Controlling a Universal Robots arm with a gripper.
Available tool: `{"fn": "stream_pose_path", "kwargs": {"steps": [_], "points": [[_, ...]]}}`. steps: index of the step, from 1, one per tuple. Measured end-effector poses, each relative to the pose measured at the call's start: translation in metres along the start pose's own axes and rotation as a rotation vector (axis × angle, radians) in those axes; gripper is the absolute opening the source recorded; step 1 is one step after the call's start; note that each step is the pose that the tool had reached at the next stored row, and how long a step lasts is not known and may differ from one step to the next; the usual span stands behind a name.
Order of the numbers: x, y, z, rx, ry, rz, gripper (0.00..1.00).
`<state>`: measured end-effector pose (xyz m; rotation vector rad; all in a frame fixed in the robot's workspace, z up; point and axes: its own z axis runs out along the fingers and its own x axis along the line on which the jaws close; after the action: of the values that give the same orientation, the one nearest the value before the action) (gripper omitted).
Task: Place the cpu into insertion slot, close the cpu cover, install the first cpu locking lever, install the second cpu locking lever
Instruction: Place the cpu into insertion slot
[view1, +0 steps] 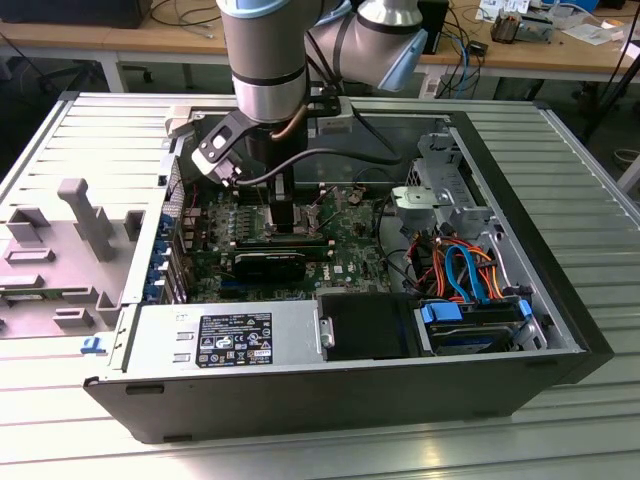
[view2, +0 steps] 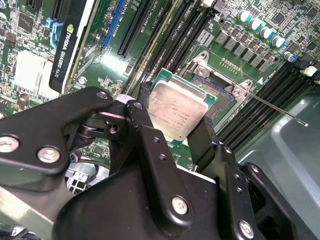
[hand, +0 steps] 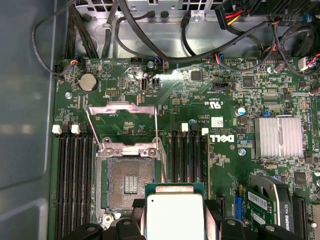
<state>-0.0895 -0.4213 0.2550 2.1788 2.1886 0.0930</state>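
My gripper (view2: 175, 114) is shut on the cpu (view2: 177, 107), a flat square chip with a dull silver top, one black finger against each of two opposite edges. In the first wrist view the cpu (hand: 172, 216) hangs in my gripper (hand: 172, 207) beside the insertion slot (hand: 131, 181), overlapping one corner of it. The slot (view2: 223, 95) lies bare, with a dark gold-tinted centre. The cpu cover (hand: 120, 106) stands swung up from the slot's far edge. A thin lever rod (view2: 275, 107) sticks out sideways. In the exterior view my gripper (view1: 285, 222) reaches down into the open computer case.
Black memory slots (hand: 75, 165) flank the socket on both sides. A black graphics card (view1: 270, 265) lies close by, with a finned heatsink (hand: 278, 137) near it. Cables (hand: 150, 30) run along the board's edge. The power supply (view1: 225, 335) and drive cage (view1: 470, 320) line the case front.
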Motion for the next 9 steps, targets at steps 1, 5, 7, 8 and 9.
{"fn": "stream_pose_path", "kwargs": {"steps": [1, 5, 7, 8, 9], "points": [[0.0, -0.0001, 0.0, 0.0, 0.0, 0.0, 0.55], [0.0, -0.0016, 0.0002, 0.0, 0.0, 0.0, 0.55], [0.0, -0.0018, 0.0002, 0.0, 0.0, 0.0, 0.55], [0.0, -0.002, 0.0003, 0.0, -0.0001, 0.0, 0.55], [0.0, -0.0021, 0.0003, 0.0, 0.0, 0.0, 0.55]]}}
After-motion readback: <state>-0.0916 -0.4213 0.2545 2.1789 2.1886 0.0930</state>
